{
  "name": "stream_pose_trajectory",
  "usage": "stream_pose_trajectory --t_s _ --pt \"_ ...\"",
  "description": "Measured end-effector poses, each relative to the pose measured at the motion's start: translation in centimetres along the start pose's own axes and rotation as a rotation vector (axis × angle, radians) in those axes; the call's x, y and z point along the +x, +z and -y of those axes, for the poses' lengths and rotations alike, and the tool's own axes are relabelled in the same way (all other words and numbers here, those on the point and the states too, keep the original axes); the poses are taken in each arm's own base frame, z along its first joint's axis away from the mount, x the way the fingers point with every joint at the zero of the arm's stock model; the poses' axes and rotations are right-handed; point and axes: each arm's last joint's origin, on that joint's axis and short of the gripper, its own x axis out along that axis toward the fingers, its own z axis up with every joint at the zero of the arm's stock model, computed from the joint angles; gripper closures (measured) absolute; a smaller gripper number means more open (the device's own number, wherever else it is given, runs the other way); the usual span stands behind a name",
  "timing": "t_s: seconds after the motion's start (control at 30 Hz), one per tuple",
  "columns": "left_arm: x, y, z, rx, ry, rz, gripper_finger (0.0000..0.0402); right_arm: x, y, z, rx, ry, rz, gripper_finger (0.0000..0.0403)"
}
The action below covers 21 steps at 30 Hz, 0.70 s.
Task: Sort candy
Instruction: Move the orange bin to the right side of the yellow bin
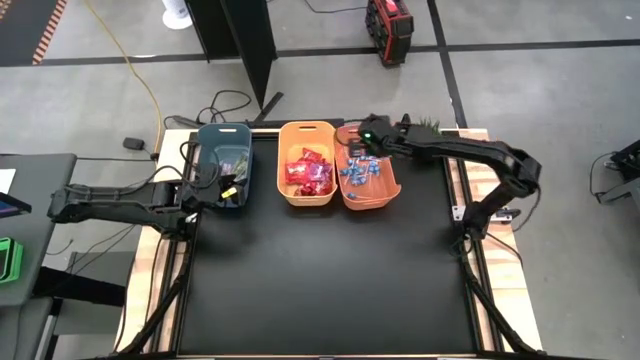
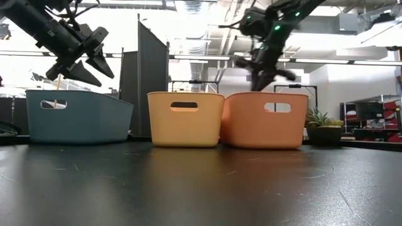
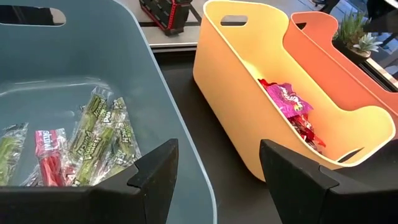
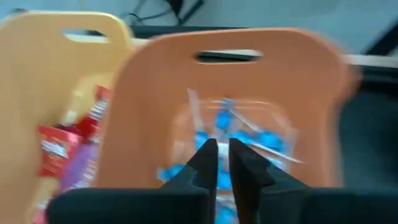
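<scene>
1. The candy is all in the three bins at the back of the desk (image 1: 320, 290): green stick packets (image 3: 102, 134) in the blue bin (image 1: 222, 165), red square packets (image 1: 310, 173) in the yellow bin (image 1: 307, 165), blue lollipops (image 1: 362, 172) in the orange bin (image 1: 368, 168)
2. No candy shows loose on the desk, so sorting looks close to done
3. The lollipops lie straight under the right gripper (image 4: 222, 165), which hangs over the back of the orange bin; this arm is nearest them
4. Its fingers are nearly pressed together with only a thin gap, and nothing shows between them
5. The right arm reaches in from the right desk edge, elbow bent
6. The left gripper (image 3: 217, 171) hovers by the blue bin's front rim, fingers spread and empty, stick packets just below
</scene>
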Motion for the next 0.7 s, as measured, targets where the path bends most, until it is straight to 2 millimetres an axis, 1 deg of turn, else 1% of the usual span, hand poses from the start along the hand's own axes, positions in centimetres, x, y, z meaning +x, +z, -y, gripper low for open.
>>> stream_pose_trajectory --t_s 0.1,0.23,0.3,0.37,0.47,0.53,0.7 --pt "0.0 0.0 0.0 -0.001 0.0 0.0 0.0182 -1.0 -0.2 2.1 -0.007 -0.057 -0.023 0.039" --pt "0.0 0.0 0.0 -0.003 0.002 0.005 0.0182 -1.0 -1.0 5.4 0.034 -0.159 -0.069 0.0398" --pt "0.0 0.0 0.0 -0.004 0.003 0.007 0.0182 -0.5 -1.5 7.0 0.054 -0.192 -0.096 0.04" --pt "0.0 0.0 0.0 -0.005 0.003 0.007 0.0182 0.0 -1.9 8.1 0.07 -0.2 -0.13 0.0401" --pt "0.0 0.0 0.0 -0.003 0.004 0.009 0.0182 0.7 -2.5 9.1 0.077 -0.211 -0.167 0.0401" --pt "0.0 0.0 0.0 -0.003 0.004 0.009 0.0182 1.4 -2.8 9.6 0.076 -0.188 -0.186 0.0402" --pt "0.0 0.1 0.0 -0.003 0.004 0.01 0.0182 2.6 -4.2 10.5 0.136 -0.167 -0.214 0.0402"
